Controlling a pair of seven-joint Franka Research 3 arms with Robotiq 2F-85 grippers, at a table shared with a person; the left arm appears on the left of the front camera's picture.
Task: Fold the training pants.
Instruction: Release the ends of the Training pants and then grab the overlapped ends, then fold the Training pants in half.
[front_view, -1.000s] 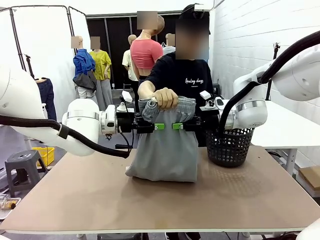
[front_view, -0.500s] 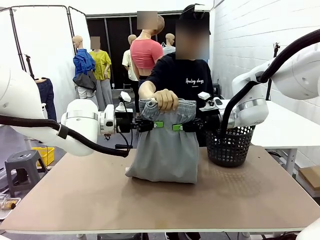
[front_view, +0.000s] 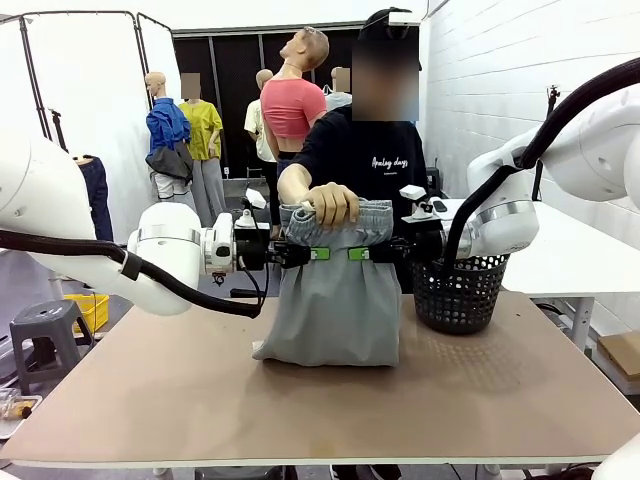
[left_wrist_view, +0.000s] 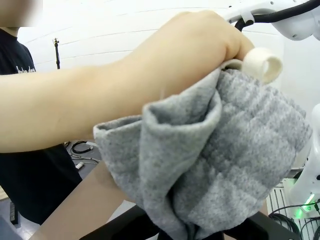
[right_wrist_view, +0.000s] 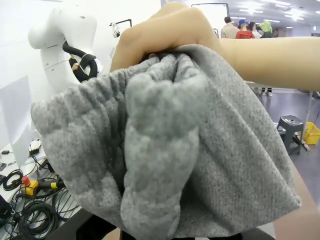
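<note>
A person's hand (front_view: 333, 203) holds the light grey training pants (front_view: 335, 310) up by the gathered waistband, and their lower end rests bunched on the table (front_view: 300, 400). My left gripper (front_view: 319, 253) comes in level from the left and my right gripper (front_view: 358, 253) from the right. Their green pads nearly meet just under the waistband, each shut on the front fabric. In the left wrist view the grey pants (left_wrist_view: 225, 150) hang from the hand (left_wrist_view: 200, 45) and narrow down between my fingers. The right wrist view has the bunched waistband (right_wrist_view: 165, 150) close up under the fist (right_wrist_view: 165, 30).
A black mesh basket (front_view: 458, 295) stands on the table at the right, close behind my right arm. The person stands at the far edge, directly behind the pants. Bare tabletop spreads toward the near edge and to the left.
The pants, the person's hand and both grippers have barely moved. Both grippers have closed on the fabric.
</note>
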